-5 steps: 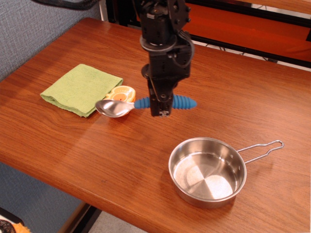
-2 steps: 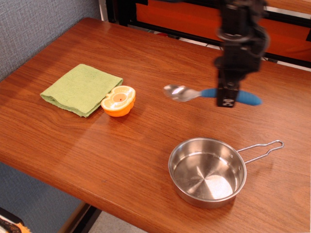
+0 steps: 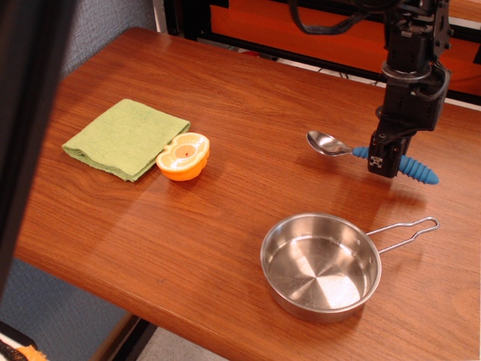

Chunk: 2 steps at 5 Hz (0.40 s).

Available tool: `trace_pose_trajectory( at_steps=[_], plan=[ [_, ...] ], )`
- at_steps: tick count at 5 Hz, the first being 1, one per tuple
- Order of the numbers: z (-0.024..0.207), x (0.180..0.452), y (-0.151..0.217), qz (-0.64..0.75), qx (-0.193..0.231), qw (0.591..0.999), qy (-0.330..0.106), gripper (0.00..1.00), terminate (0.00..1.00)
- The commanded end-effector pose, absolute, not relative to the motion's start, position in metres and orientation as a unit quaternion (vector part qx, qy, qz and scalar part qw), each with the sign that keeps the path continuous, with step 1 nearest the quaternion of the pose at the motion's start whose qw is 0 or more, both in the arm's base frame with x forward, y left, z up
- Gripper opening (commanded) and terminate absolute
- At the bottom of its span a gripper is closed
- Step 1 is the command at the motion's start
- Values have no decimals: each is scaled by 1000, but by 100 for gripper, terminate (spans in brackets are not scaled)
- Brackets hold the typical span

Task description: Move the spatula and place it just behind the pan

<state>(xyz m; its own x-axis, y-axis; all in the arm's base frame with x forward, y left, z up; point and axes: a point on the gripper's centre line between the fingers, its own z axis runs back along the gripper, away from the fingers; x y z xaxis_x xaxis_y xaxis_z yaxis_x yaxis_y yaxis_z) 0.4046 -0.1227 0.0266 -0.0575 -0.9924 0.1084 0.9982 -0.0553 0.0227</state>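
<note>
The spatula (image 3: 373,156) hangs clamped by its blue handle in the closed gripper (image 3: 382,161) above the table (image 3: 248,113), on the far side of the pan (image 3: 322,267), its silver bowl pointing left, well right of the orange toy piece (image 3: 183,156) and green cloth (image 3: 125,138).

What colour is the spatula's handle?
Blue, on the spatula; seen in the only view, observation.image.

Tool (image 3: 382,167) carried spatula (image 3: 372,156) rightward, behind pan (image 3: 321,266).
</note>
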Motion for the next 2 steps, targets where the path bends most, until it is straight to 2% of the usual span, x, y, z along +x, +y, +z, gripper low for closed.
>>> trace_pose_trajectory(
  at_steps=[1,2],
  plan=[
    [32,397,-132,-752,-25,656,-57,0,0],
    [33,396,-130,-747,-33,662,-57,100,0]
  ],
)
